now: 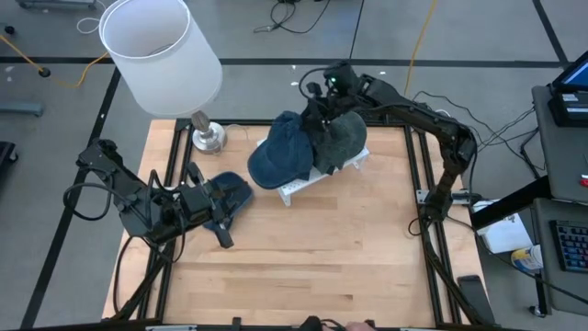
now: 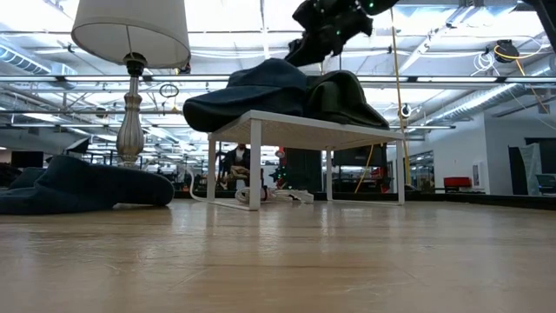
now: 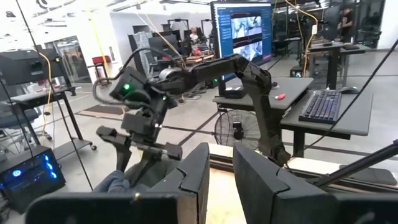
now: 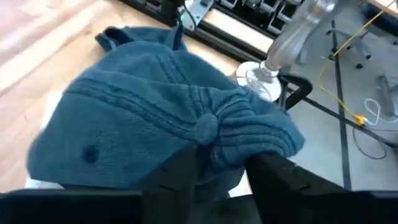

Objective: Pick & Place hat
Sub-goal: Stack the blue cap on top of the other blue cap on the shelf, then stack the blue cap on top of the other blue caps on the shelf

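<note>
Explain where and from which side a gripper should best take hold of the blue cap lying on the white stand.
Probably the crown of the blue cap, near its top button, taken from above. It lies crown-up on the white stand, the soft fabric there bunches into folds, and the grey hat crowds one side. The right gripper already hovers there, fingers open.

- Wooden table, pale planks, dark frame rails along its edges.
- White rack stands near 12 o'clock.
- Lamp base at 11 o'clock.
- Dark blue cap lies at 9 o'clock.
</note>
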You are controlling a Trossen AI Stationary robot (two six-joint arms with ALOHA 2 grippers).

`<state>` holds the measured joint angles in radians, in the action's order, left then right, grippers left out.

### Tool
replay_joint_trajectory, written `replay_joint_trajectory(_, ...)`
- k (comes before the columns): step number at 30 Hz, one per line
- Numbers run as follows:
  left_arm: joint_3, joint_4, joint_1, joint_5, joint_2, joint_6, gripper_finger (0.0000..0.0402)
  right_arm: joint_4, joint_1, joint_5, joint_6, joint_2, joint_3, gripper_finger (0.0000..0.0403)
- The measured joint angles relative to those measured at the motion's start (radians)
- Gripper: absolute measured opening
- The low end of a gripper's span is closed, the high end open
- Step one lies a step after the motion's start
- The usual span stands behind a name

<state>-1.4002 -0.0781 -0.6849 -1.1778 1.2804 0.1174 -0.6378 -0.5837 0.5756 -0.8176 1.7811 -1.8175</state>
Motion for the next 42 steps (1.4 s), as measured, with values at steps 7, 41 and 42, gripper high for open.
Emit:
replay_joint_trajectory(7, 0.000, 0.000, 0.000, 0.001, 0.000, 0.004, 0.0076, -0.103, 0.001, -0.014, 0.046, -0.059, -0.001, 0.0210)
replay_joint_trajectory(41, 0.000, -0.575, 0.047, 0.082, 0.017, -0.393, 0.0076, -0.301, 0.357, -0.237, 0.807, -0.479, 0.000, 0.0233)
replay_joint_trajectory(42, 0.000, -0.612, 0.051, 0.112, 0.021, -0.411, 0.0076, -0.294, 0.372, -0.239, 0.812, -0.480, 0.000, 0.0232)
